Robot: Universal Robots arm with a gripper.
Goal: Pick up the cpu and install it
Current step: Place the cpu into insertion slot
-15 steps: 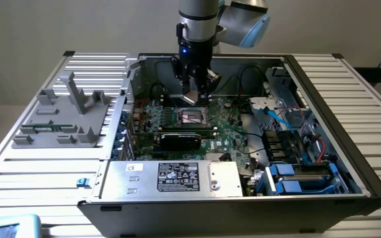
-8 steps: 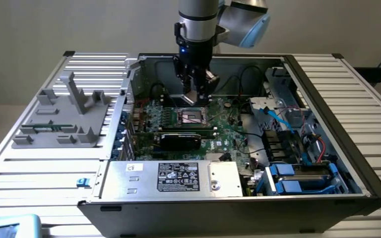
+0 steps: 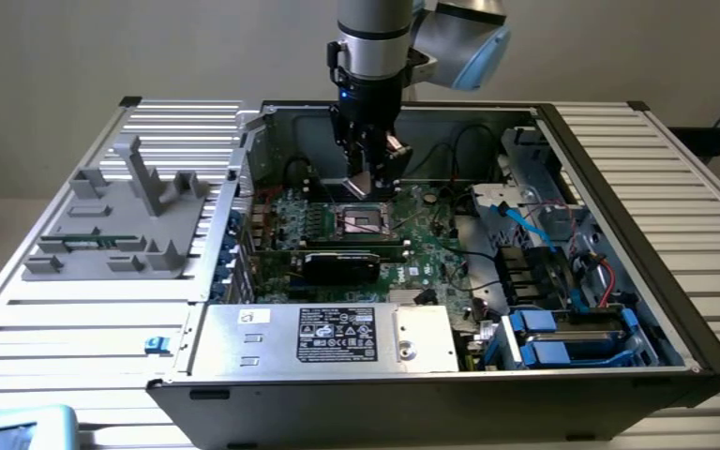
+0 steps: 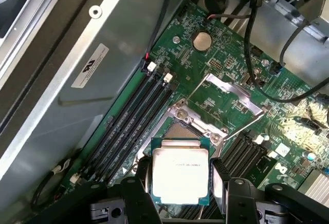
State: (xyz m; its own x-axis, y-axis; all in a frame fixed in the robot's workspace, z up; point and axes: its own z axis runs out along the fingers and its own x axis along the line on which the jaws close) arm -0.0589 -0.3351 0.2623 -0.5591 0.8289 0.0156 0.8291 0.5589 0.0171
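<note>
Pickup done: gripper (image 3: 379,187) is pinching the cpu (image 4: 180,175) by opposite edges, holding it above the open socket (image 4: 181,129) mid-case; seating not yet done.

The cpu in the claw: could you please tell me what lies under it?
Under the cpu sits the open socket on the green motherboard, its metal frame showing past the chip. The socket's remaining part is hidden by the chip.

Print on the cpu (image 4: 180,175) and black label (image 3: 337,335) is illegible.
</note>
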